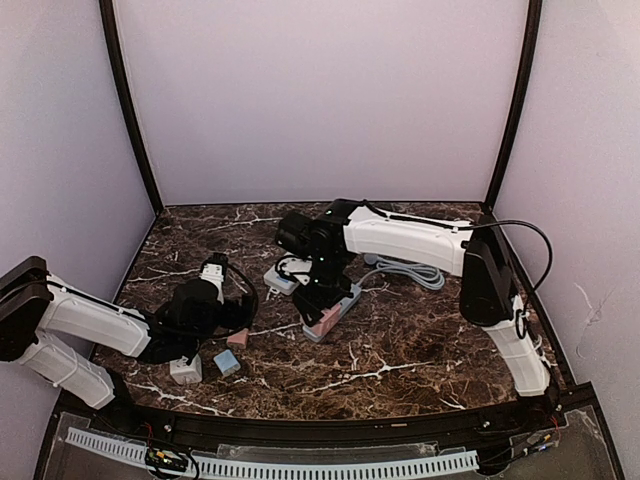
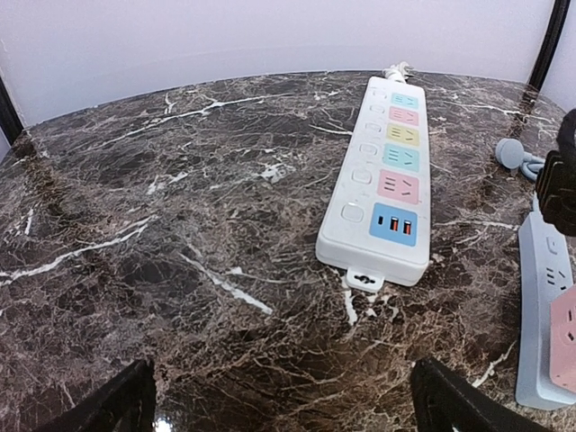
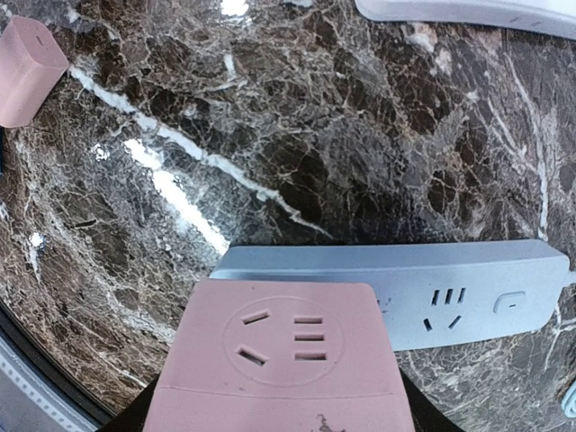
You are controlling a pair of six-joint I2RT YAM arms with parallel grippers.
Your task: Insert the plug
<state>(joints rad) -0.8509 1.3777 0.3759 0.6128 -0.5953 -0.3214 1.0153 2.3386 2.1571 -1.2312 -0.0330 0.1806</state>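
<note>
My right gripper (image 1: 322, 305) is shut on a pink plug block (image 1: 327, 320). The block sits over the near end of a grey-blue power strip (image 1: 345, 297). In the right wrist view the pink plug (image 3: 288, 360) fills the bottom, its socket face towards the camera. It covers the strip's (image 3: 450, 288) left end, and dark fingers (image 3: 135, 418) show at its sides. Whether its pins are seated is hidden. My left gripper (image 1: 212, 285) stands open and empty over bare marble, its fingertips (image 2: 117, 405) at the bottom corners of the left wrist view.
A white power strip (image 2: 382, 180) with coloured sockets lies ahead of the left gripper and beside the grey-blue one (image 2: 544, 315). White (image 1: 185, 370), blue (image 1: 227, 362) and pink (image 1: 237, 338) blocks lie near the left arm. A coiled grey cable (image 1: 410, 270) lies behind the right arm.
</note>
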